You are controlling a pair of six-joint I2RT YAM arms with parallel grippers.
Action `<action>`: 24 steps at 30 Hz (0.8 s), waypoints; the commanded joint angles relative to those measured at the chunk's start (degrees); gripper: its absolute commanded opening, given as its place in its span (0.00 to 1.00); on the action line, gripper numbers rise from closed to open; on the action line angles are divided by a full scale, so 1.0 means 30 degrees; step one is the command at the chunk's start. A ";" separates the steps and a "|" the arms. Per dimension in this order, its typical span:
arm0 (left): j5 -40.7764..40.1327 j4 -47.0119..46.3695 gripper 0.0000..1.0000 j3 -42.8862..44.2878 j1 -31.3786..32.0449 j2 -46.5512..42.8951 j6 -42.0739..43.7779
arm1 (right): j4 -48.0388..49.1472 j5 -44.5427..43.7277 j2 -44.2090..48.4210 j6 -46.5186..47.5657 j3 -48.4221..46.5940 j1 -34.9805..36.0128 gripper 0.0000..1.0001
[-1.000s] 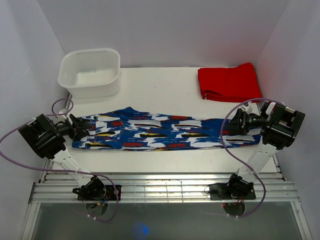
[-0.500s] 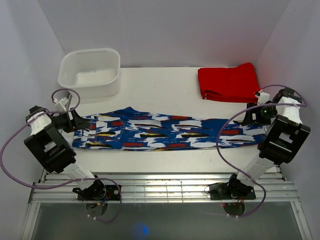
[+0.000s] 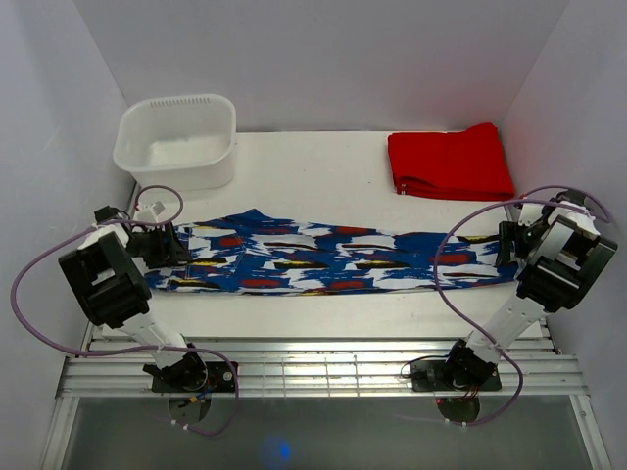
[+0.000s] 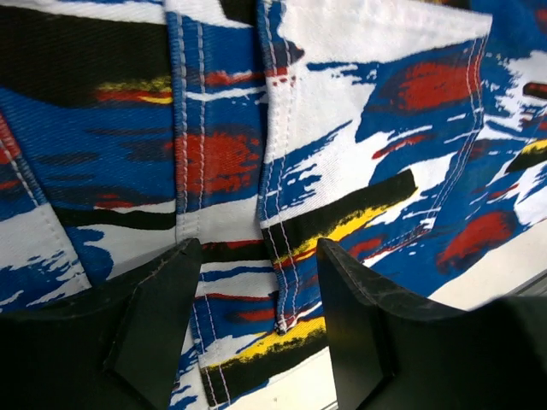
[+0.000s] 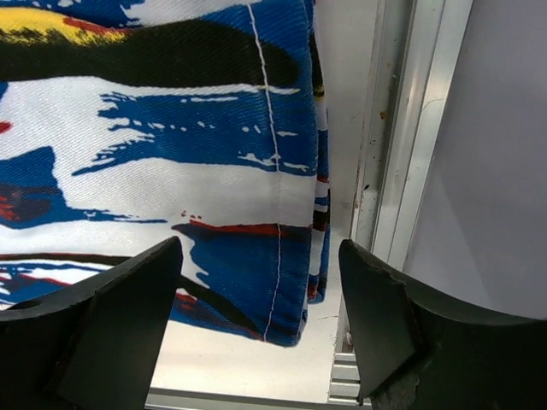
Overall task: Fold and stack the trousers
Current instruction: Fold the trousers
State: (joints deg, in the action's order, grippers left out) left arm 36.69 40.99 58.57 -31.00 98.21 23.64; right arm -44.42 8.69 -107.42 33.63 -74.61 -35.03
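Left gripper (image 4: pixel 254 260) and right gripper (image 5: pixel 261 256) both gape wide, empty, over the ends of the trousers (image 3: pixel 323 259). Risk: pinching one layer only skews the fold. Hem at frame right could slide off the table edge (image 5: pixel 369 171).

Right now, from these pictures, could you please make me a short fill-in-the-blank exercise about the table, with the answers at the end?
1. The folded garment at the far right of the table is plain ___.
2. The white tub stands at the far ___ of the table.
3. The left hand and the right hand both have their fingers ___.
4. The trousers lie spread out, not yet ___.
Answers: red; left; open; folded.
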 commanded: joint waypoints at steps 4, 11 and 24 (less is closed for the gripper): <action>-0.4405 -0.1388 0.68 0.0546 -0.0651 0.1743 -0.0292 | 0.0424 -0.0349 -0.0581 0.0392 0.0756 -0.0073 0.77; -0.4086 -0.1330 0.68 0.0810 -0.0916 0.2097 -0.0408 | -0.1185 0.2195 -0.1721 0.0393 0.0906 -0.0044 0.57; -0.2035 -0.0775 0.73 0.1161 -0.0945 0.1131 -0.0585 | -0.5607 0.6240 -0.0292 0.1095 -0.2486 -0.0775 0.08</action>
State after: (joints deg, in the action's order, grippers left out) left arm 35.57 40.45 62.37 -33.21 101.49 20.03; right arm -55.07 21.21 -111.15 36.77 -76.97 -35.86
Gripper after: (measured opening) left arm 0.716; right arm 0.136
